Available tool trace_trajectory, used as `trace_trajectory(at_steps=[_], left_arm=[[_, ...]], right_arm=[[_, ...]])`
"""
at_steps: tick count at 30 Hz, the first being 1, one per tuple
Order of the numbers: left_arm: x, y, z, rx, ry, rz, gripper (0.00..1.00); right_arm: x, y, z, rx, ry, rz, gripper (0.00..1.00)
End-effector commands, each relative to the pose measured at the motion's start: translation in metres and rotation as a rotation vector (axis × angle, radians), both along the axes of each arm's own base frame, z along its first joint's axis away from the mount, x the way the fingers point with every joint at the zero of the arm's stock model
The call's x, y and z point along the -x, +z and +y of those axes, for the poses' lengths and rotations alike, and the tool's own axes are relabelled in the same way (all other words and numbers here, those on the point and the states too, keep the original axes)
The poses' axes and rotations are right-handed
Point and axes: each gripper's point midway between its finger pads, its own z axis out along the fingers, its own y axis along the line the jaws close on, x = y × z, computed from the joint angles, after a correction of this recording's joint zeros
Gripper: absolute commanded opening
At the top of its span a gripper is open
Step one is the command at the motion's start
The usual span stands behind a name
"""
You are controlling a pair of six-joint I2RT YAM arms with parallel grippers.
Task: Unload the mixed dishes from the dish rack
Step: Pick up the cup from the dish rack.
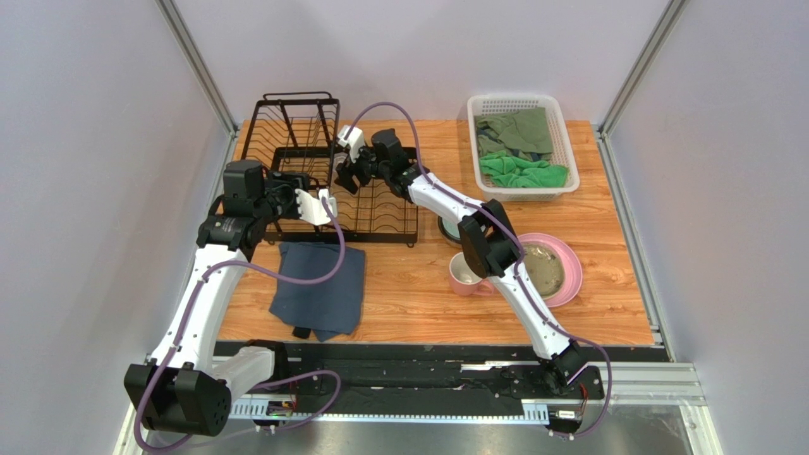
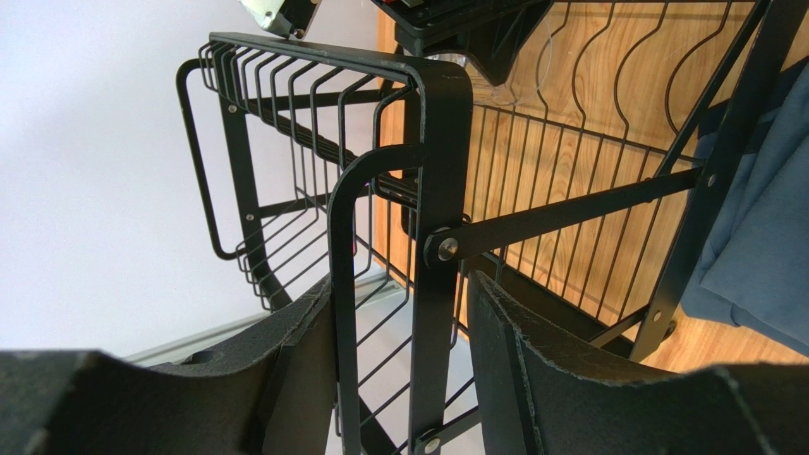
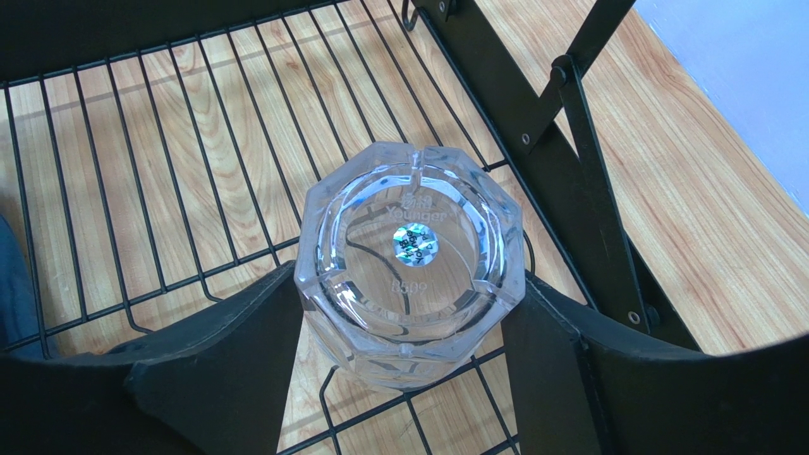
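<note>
Right gripper (image 3: 406, 284): fingers hug both sides of glass (image 3: 410, 248); firm pinch, cannot tell
Left gripper (image 2: 401, 284): spread around rack (image 2: 442, 142) post
Glass: frame centre, on rack's lower tray

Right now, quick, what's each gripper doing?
Left gripper: fingers straddle a corner post of the dish rack; grip cannot be told.
Right gripper: closed on the clear glass, which stands in the rack.
</note>
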Motion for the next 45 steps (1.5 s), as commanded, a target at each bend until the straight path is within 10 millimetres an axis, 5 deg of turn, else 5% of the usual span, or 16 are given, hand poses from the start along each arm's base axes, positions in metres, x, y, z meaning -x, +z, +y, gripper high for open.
trace_trajectory(at_steps=[1, 4, 12, 16, 33, 45], left_arm=[[0.019, -0.031, -0.012, 0.052, -0.045, 0.132, 0.57], [0.019, -0.027, -0.013, 0.061, -0.04, 0.123, 0.59], [0.018, -0.013, -0.015, 0.104, -0.026, 0.1, 0.63], [0.017, -0.002, -0.018, 0.141, -0.024, 0.084, 0.66], [0.017, 0.037, -0.017, 0.275, 0.057, 0.029, 0.78], [0.028, 0.066, -0.026, 0.484, 0.121, 0.068, 0.94]], right_arm=[[0.011, 0.065, 0.022, -0.1, 0.043, -0.104, 0.47], [0.008, 0.072, 0.017, -0.109, 0.03, -0.097, 0.26], [0.0, 0.084, -0.004, -0.102, -0.012, -0.095, 0.18], [0.001, 0.084, -0.013, -0.084, -0.028, -0.093, 0.0], [0.0, 0.104, -0.061, -0.062, -0.091, -0.071, 0.0], [0.037, 0.162, -0.106, -0.109, -0.092, 0.061, 0.0]])
